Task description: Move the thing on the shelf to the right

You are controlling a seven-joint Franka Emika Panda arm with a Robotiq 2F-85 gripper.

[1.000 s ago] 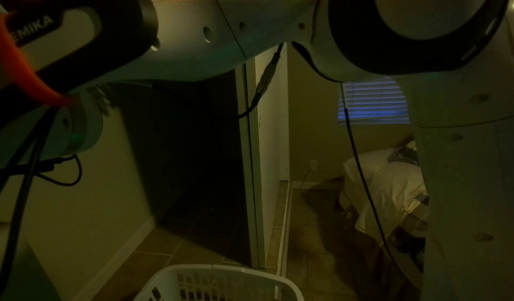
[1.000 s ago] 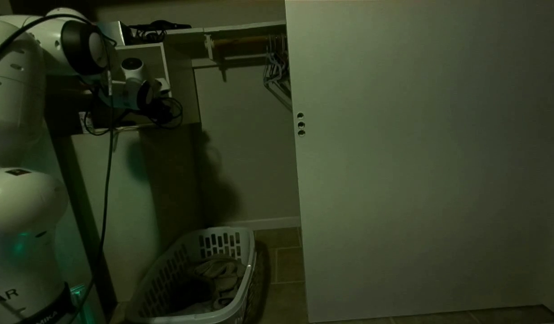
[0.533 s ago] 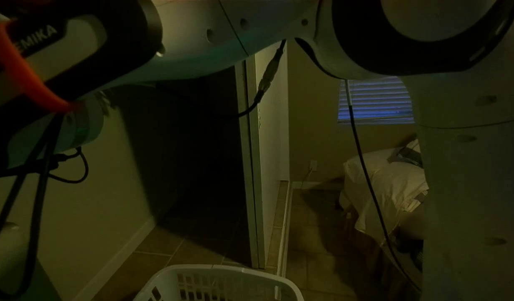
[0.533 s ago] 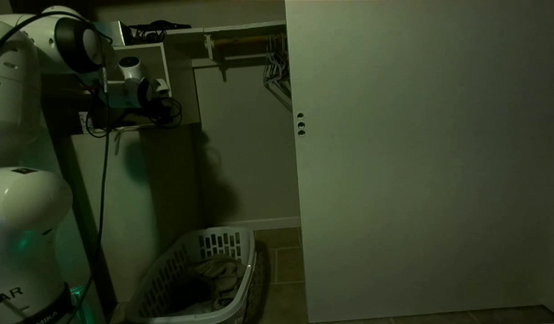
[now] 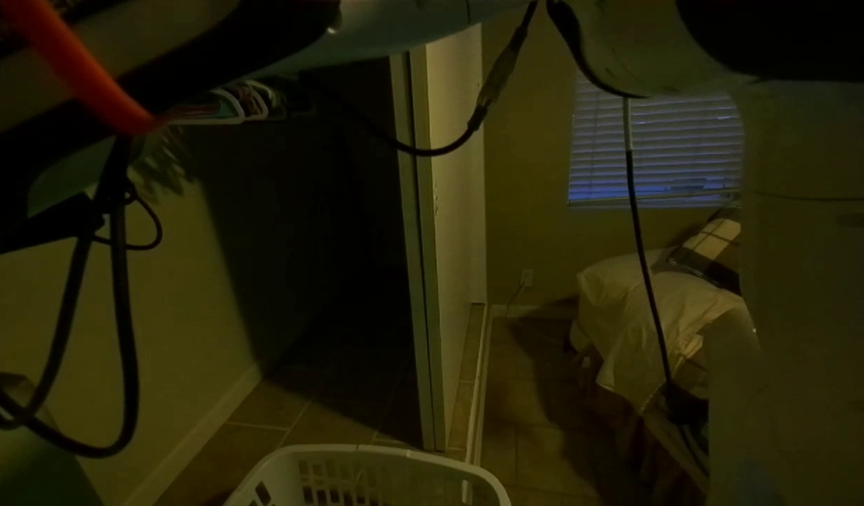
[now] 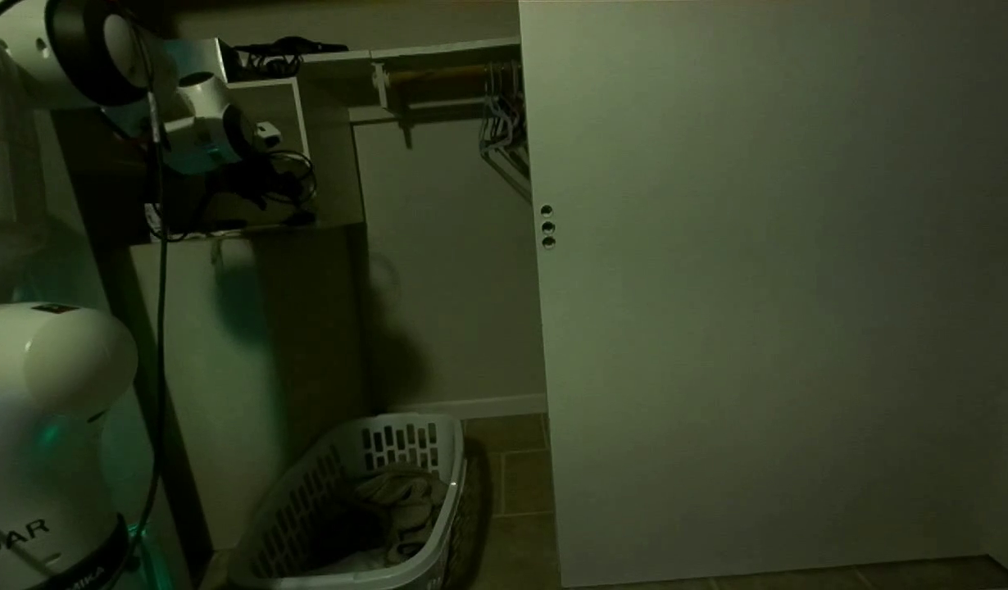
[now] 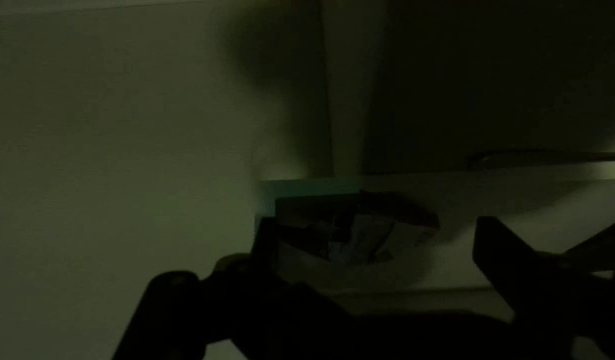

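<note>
End effector [image 7: 377,225] jaws are spread wide in the wrist view, gripping nothing visible. Between them in the frame, lower centre, a carton-like package [image 7: 375,230], probably the target, lies on the shelf [image 7: 457,262]. In an exterior view the arm [image 6: 205,143] has just risen toward the upper left: likely repositioning, the rightward shift still to come. Looped cables [image 5: 126,344] at frame left could snag; a laundry basket [image 6: 453,492] sits lower centre.

A package [image 7: 367,232] lies on the shelf [image 7: 452,267], and cloth [image 6: 407,496] lies in the basket [image 6: 414,420].
</note>
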